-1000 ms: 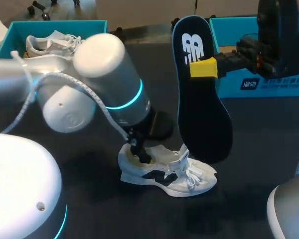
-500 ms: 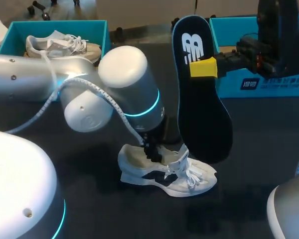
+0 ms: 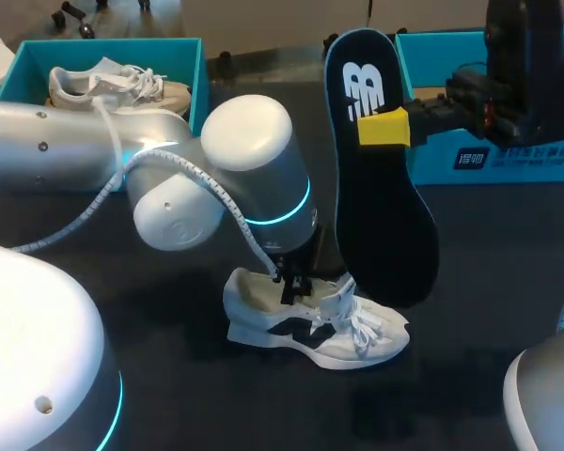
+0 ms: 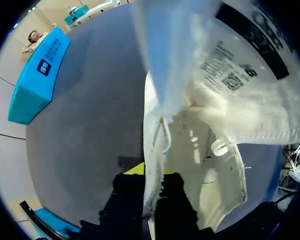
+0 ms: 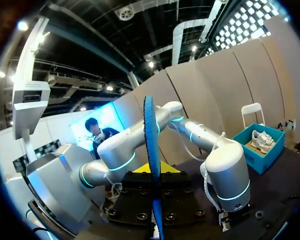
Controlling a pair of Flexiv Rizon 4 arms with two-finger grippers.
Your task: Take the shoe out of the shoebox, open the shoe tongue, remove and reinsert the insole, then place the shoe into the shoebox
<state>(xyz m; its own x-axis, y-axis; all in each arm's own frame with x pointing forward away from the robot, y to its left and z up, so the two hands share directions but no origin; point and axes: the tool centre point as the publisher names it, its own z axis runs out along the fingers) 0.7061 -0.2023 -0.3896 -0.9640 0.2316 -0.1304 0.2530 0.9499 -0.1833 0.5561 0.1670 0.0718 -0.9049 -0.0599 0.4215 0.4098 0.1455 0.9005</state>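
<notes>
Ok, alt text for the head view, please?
The right claw holds a black insole upright over a dark table, while the left claw is down at the opening of a white shoe lying there. A teal shoebox at the back left holds another shoe; a second teal shoebox stands back right.

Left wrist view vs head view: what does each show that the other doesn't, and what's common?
Only left wrist: the sneaker with its bare inside, the printed label under its raised tongue, and its side wall pinched in the left pincer.
Only head: the insole held upright in the right pincer, and a second shoe in the far-left shoebox.
Both: the white sneaker on the dark table, and the labelled teal shoebox.
</notes>
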